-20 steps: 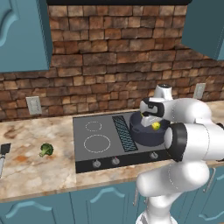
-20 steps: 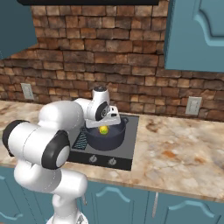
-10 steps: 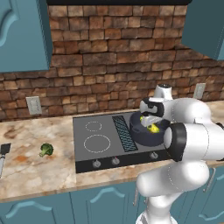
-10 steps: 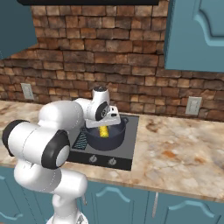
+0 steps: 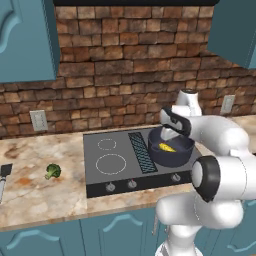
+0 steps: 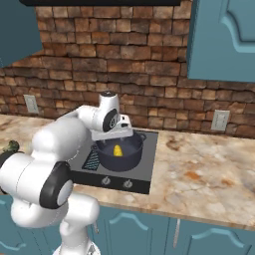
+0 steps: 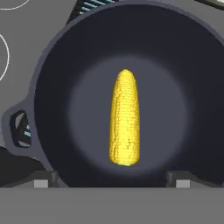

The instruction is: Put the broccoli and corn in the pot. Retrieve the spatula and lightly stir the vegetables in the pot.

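spatula (image 5: 2, 176) cut off at left edge; pot (image 7: 52, 78) rim partly hidden by arm

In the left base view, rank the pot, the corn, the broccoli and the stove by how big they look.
1. Stove, largest by far.
2. Pot, about one burner wide.
3 and 4. Corn and broccoli look about alike; the pot wall hides part of the corn, so I won't rank those two.
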